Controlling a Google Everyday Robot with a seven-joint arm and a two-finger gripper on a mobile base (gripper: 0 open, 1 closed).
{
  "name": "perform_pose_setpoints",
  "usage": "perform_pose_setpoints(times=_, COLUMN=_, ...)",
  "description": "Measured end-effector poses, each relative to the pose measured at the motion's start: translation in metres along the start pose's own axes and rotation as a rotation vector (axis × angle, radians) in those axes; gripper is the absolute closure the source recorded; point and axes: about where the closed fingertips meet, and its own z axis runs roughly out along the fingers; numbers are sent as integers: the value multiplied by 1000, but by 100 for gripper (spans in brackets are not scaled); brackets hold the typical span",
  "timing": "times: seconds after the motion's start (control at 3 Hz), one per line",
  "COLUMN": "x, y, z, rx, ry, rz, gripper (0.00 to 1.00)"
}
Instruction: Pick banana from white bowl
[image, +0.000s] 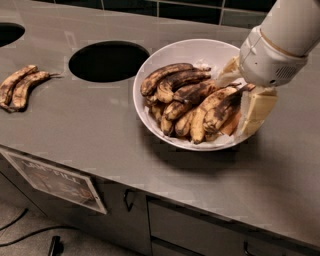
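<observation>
The white bowl (165, 60) stands on the grey counter and holds several overripe bananas. The banana (214, 104), long and yellow-brown with a broad black streak, lies at the right of the pile, its thin dark tip pointing up right. My gripper (236, 104) is down at the bowl's right side, its white wrist above the rim. One cream finger (227, 74) is on the far side of the banana's tip end and the other (257, 111) is on the near side by the rim. The fingers stand apart, open around that end.
A round hole (107, 61) opens in the counter left of the bowl, and part of another (7, 32) shows at the far left. Two brown bananas (20, 86) lie on the counter at the left. The counter's front edge runs below, with cabinet doors under it.
</observation>
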Motion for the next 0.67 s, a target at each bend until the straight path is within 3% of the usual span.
perform_pose_setpoints(times=0.67, x=0, y=-1, z=4, rx=-13, ry=-4, rz=0, gripper=27)
